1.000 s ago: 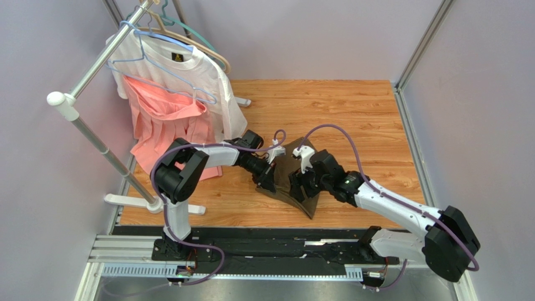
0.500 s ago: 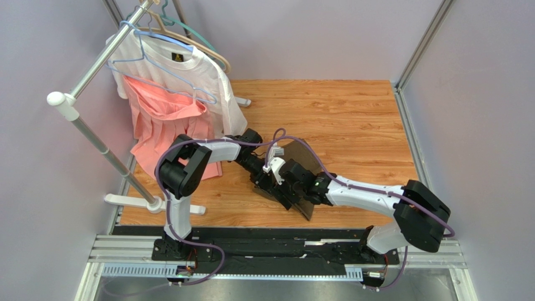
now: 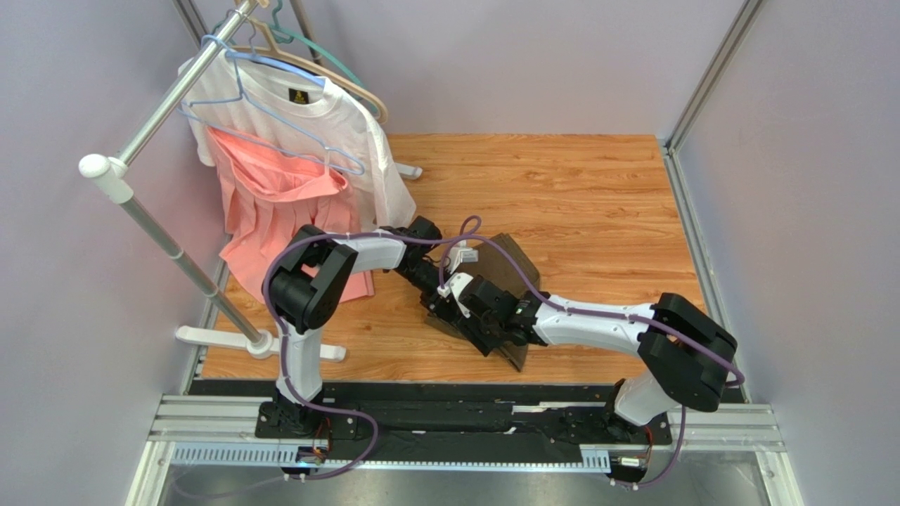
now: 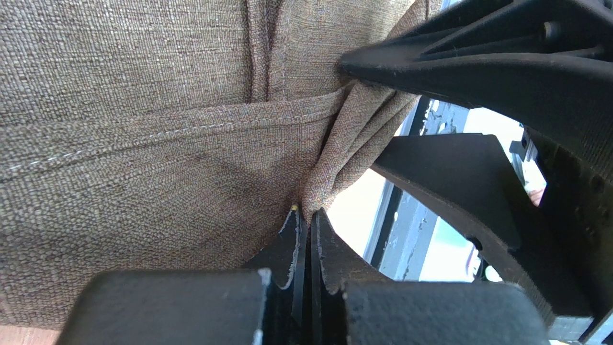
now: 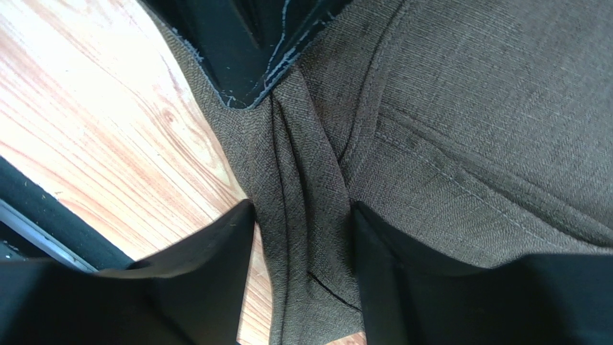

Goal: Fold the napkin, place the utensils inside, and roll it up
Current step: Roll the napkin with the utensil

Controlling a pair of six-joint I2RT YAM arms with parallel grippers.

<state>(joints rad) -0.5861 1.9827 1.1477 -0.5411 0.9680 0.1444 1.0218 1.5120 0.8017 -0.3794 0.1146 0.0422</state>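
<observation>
The dark olive-brown napkin point(image 3: 505, 269) lies bunched on the wooden table point(image 3: 592, 190), partly under both arms. My left gripper point(image 3: 444, 306) is shut, pinching a gathered fold of the napkin point(image 4: 144, 144) at its fingertips point(image 4: 309, 212). My right gripper point(image 3: 468, 311) has come up against it. Its black fingers point(image 4: 468, 65) fill the right of the left wrist view. In the right wrist view the right gripper point(image 5: 302, 215) stands open astride a twisted fold of napkin point(image 5: 468, 108), just below the left gripper's fingers point(image 5: 230, 50). The utensils are out of view.
A clothes rack point(image 3: 158, 227) stands at the left with a white T-shirt point(image 3: 317, 127) and a pink garment point(image 3: 280, 206) hanging close to the left arm. Its foot point(image 3: 259, 343) rests at the table's near left. Grey walls close in both sides.
My right arm came down and a little left to meet the left gripper, and its jaws have narrowed around the fold. The left gripper stayed put, still pinching.
</observation>
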